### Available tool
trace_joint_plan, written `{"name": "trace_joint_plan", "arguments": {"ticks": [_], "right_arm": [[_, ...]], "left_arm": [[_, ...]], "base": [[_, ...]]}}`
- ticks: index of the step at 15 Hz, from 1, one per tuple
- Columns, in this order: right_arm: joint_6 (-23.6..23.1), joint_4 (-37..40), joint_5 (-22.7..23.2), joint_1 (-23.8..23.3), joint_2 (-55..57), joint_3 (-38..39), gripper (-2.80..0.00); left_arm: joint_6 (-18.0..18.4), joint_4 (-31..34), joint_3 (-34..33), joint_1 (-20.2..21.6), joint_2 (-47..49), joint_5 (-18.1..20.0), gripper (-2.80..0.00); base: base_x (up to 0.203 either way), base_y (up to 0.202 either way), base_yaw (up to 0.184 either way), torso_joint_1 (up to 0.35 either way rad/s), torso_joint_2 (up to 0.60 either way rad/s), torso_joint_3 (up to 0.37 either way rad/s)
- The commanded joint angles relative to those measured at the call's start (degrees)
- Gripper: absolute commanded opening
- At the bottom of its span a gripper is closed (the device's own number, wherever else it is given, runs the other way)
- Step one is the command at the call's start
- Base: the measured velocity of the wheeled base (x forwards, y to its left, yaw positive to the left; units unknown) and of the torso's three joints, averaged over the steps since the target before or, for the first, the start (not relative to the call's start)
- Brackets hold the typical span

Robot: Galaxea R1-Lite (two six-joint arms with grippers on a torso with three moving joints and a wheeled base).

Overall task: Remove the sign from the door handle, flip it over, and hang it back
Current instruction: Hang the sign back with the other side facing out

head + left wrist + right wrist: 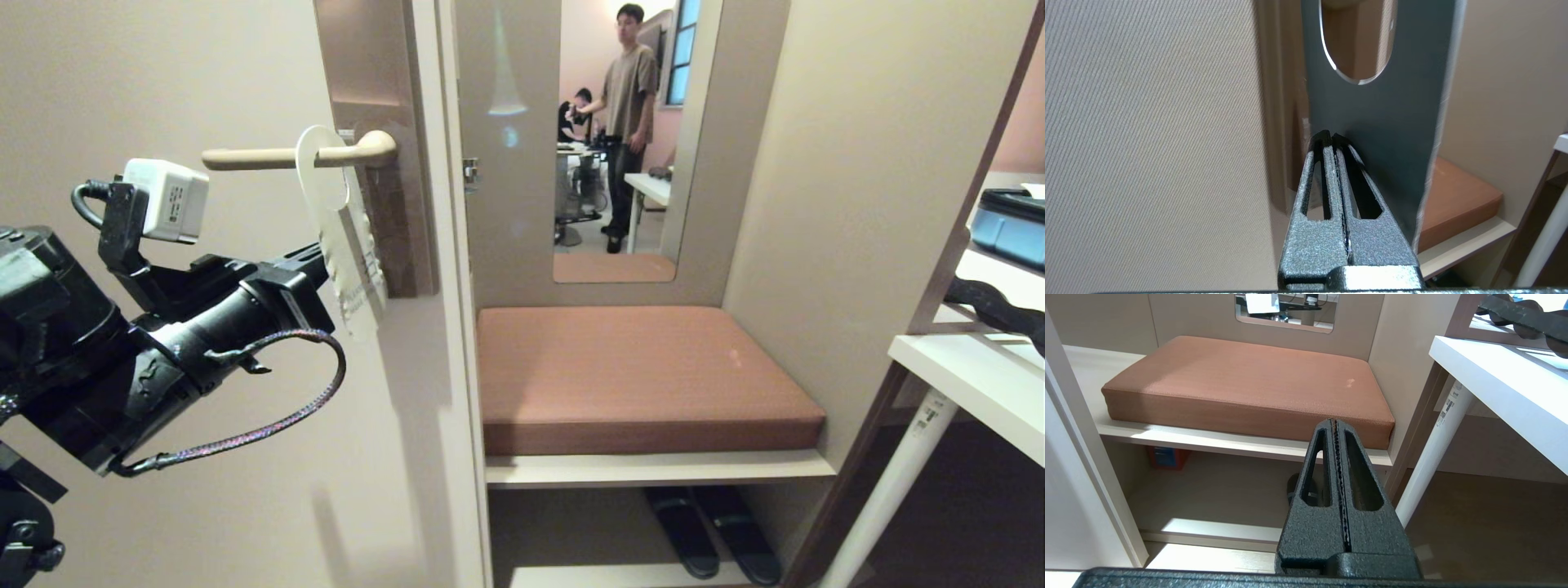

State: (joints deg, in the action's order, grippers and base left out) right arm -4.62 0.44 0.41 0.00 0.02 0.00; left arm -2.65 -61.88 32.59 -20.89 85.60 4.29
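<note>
Sign: the sign (343, 237) hangs by its hole on the door handle (302, 155), white face out toward the room and its lower end tilted away from the door; in the left wrist view its other face (1392, 118) shows dark.
Door handle: cream lever, level, on the brown plate (384, 122) at the door's edge.
Left gripper: the left gripper (1331, 139) reaches in from the left, jaws pressed together, tips against the sign's lower part, near its edge; whether card lies between them I cannot tell.
Right gripper: the right gripper (1336, 424) is parked low, jaws pressed together on nothing, facing the brown cushion (1249, 384).
Mirror: a person (629, 106) stands reflected in the mirror above the cushion.
</note>
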Motion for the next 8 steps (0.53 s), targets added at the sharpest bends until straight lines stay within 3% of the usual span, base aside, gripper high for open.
{"name": "trace_joint_plan", "arguments": {"ticks": [1, 8], "right_arm": [[0.0, 0.0, 0.0, 0.0, 0.0, 0.0, -2.80], [0.0, 0.0, 0.0, 0.0, 0.0, 0.0, -2.80]], "left_arm": [[0.1, -0.3, 0.6, -0.7, -0.2, 0.0, -2.80], [0.1, -1.3, 0.6, -3.7, -0.3, 0.0, -2.80]], "base": [[0.000, 0.000, 0.000, 0.000, 0.00, 0.000], [0.000, 0.000, 0.000, 0.000, 0.00, 0.000]]}}
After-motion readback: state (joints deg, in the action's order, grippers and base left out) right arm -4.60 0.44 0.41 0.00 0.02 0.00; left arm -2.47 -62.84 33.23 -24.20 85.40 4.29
